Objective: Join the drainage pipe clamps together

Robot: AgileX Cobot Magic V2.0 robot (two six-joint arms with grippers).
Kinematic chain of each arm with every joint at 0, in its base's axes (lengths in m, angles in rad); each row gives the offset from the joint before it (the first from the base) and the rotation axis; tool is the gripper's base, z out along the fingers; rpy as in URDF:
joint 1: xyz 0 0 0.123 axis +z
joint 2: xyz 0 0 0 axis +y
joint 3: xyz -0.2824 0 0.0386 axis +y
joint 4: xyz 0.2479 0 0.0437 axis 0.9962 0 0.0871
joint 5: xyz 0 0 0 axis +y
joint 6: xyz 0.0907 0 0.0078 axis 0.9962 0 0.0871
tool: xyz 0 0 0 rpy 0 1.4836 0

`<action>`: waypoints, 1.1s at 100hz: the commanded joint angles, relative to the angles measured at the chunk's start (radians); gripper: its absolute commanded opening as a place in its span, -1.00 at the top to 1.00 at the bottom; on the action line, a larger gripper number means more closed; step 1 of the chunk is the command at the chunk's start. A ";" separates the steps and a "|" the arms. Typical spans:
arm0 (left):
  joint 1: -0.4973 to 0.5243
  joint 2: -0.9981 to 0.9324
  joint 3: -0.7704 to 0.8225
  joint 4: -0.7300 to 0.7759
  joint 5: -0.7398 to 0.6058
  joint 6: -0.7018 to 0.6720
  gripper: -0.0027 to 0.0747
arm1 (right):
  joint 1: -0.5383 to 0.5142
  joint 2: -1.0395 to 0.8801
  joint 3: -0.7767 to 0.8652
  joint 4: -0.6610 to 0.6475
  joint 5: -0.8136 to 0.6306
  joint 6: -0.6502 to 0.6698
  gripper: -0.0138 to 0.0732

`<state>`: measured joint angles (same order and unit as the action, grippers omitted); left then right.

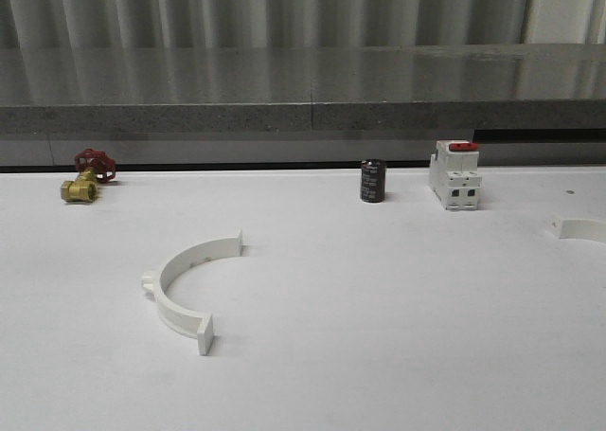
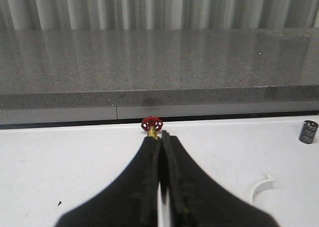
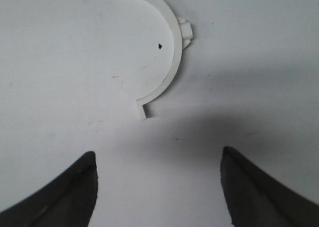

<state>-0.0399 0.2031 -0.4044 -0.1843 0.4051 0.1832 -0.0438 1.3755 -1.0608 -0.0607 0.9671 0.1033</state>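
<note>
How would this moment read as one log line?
left hand: shut, empty | right hand: open above right clamp half | left clamp half: untouched | unjoined

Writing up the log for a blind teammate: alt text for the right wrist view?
The right gripper, jaws wide open, hangs above a white semicircular pipe clamp half lying flat on the white table. The clamp has a small lug on its outer curve and a flat tab at its nearer end; nothing is gripped.
</note>
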 commanded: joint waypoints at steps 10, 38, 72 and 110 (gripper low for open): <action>0.001 0.011 -0.025 -0.017 -0.084 -0.002 0.99 | -0.078 0.110 -0.084 -0.006 -0.043 -0.001 -0.56; 0.001 0.011 -0.025 -0.017 -0.084 -0.002 0.99 | -0.098 0.323 -0.133 0.030 -0.114 -0.081 -0.56; 0.001 0.011 -0.025 -0.017 -0.084 -0.002 0.99 | -0.098 0.478 -0.217 0.078 -0.218 -0.194 -0.56; 0.001 0.011 -0.025 -0.017 -0.084 -0.002 0.99 | -0.098 0.537 -0.263 0.081 -0.171 -0.195 -0.25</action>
<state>-0.0399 0.2031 -0.4044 -0.1843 0.4051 0.1832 -0.1382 1.9607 -1.2912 0.0180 0.7926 -0.0787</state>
